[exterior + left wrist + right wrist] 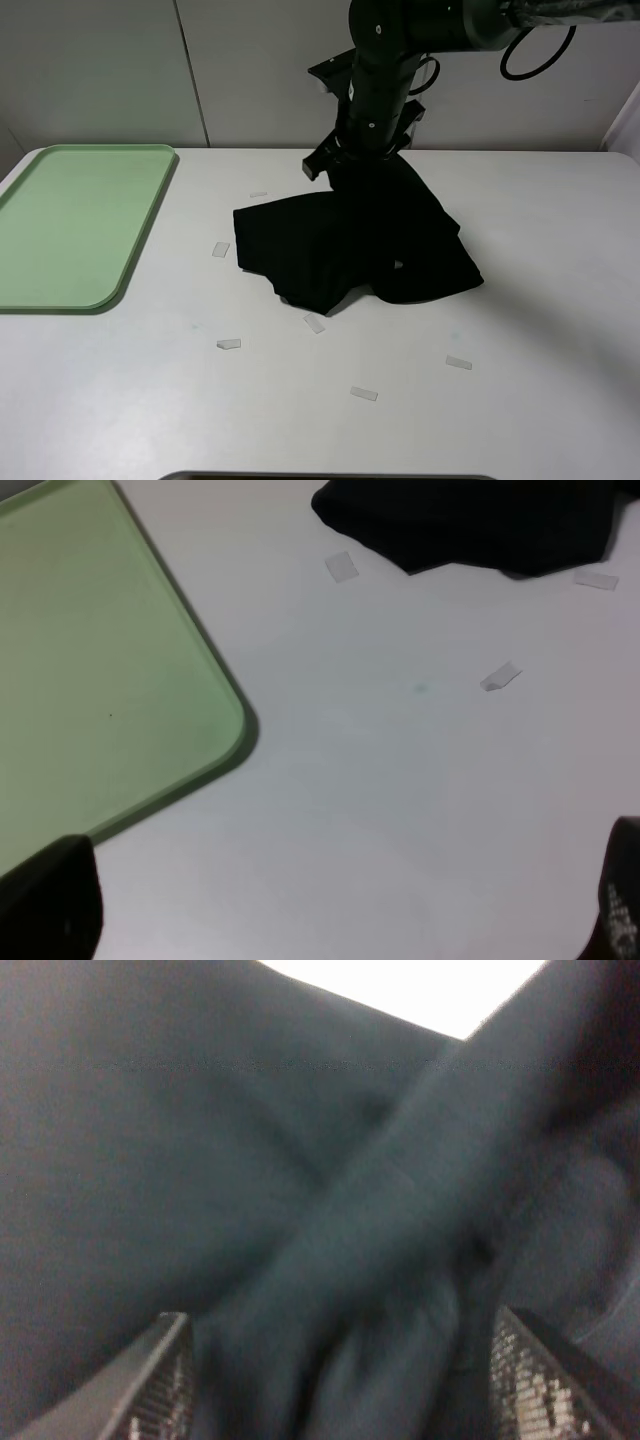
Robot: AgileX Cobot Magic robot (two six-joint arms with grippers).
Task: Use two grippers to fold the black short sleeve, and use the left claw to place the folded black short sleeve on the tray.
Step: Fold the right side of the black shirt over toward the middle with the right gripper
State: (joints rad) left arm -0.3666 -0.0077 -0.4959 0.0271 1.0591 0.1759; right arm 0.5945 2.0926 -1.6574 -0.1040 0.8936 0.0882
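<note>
Cloth of the black short sleeve (350, 250) lies crumpled in a dark heap near the middle of the desk (540, 330), a little right of centre. Its near edge is ragged, with one corner pointing toward the near side. Its far part rises in a peak up to the right arm (385, 80), which comes in from the far right. From the right wrist camera the shirt fills almost everything, blurred, with a thick fold running across it.

The right pincer (340, 1380) stands at that far peak with its two textured plates well apart. Cloth sits in the gap between them, but I cannot tell whether either plate touches it.

The left pincer (335, 910) is spread wide with nothing in it, above the desk on the near left. Only its two dark fingertips (50, 905) show in its own wrist view, and it is out of the high camera's view.

The tray (70, 220), light green with a low rim and rounded corners, lies flat along the left side of the desk, well apart from the shirt. Its near right corner is well below the left pincer.

Small pale scraps of tape are scattered on the desk. One (221, 249) lies between tray and shirt, one (314, 323) just beside the shirt's near edge, and others (363, 394) lie nearer.
</note>
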